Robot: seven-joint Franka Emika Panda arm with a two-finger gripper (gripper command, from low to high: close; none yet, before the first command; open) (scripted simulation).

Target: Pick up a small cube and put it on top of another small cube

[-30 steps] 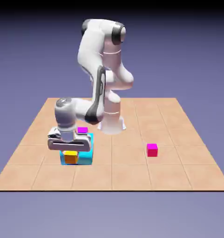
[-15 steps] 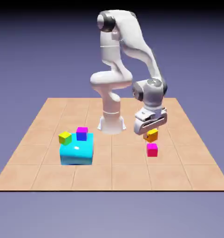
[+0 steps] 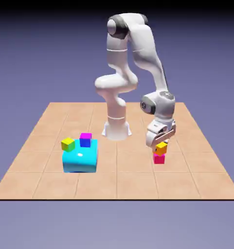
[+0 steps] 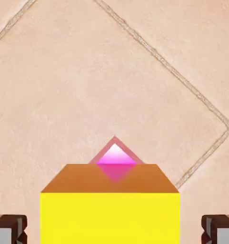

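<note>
Now the gripper is open around the small orange cube right above the magenta-pink cube; contact unclear

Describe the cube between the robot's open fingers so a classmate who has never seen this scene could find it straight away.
Start at the white arm's gripper, low on the exterior view's right of the tiled table. Between its fingers sits the small orange cube with a yellowish top, directly over the magenta-pink cube. It is the only orange cube; the yellow-green cube and purple-topped blue cube sit by the cyan block.
</note>
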